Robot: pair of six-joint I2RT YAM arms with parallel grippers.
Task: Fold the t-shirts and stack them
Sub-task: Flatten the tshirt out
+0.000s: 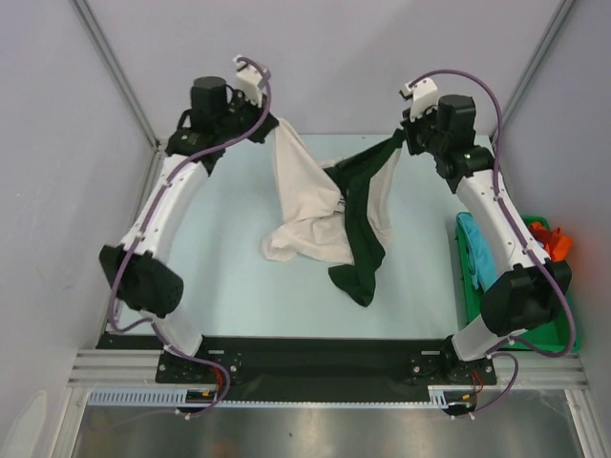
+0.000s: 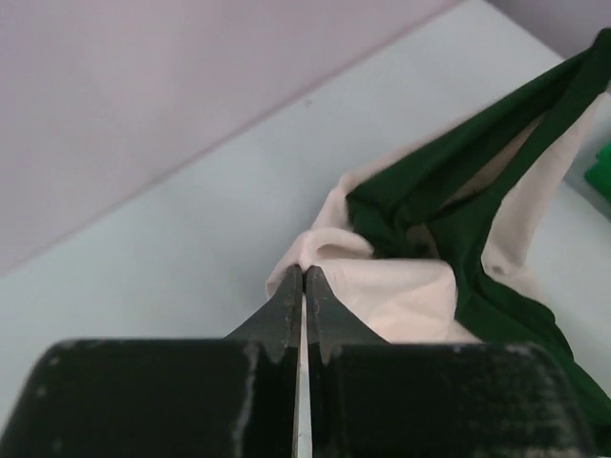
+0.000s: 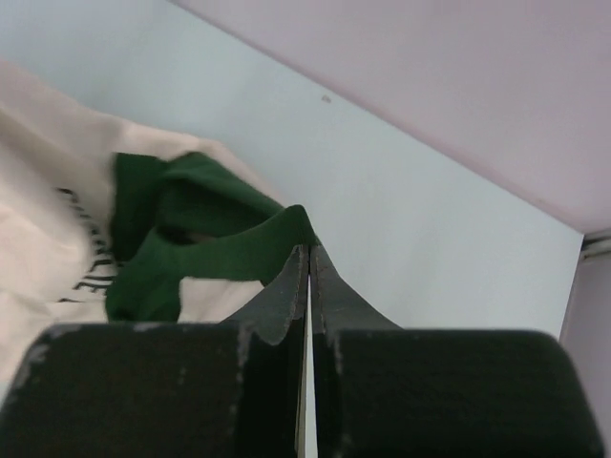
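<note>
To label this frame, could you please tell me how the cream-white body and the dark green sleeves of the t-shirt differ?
The cream-white body bears dark lettering; the dark green sleeves look plain. The left gripper pinches the cream part, the right gripper the green. Both hang bunched, overlapping, lower ends on the table.

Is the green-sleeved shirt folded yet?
No, not folded. The cream t-shirt with dark green sleeves hangs crumpled between the two shut pincers.

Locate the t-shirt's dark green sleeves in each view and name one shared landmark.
Top external: dark green sleeves, hanging right of centre.
Left wrist: upper right.
Right wrist: left of centre.
Shared landmark: the cream-white body beside them.
</note>
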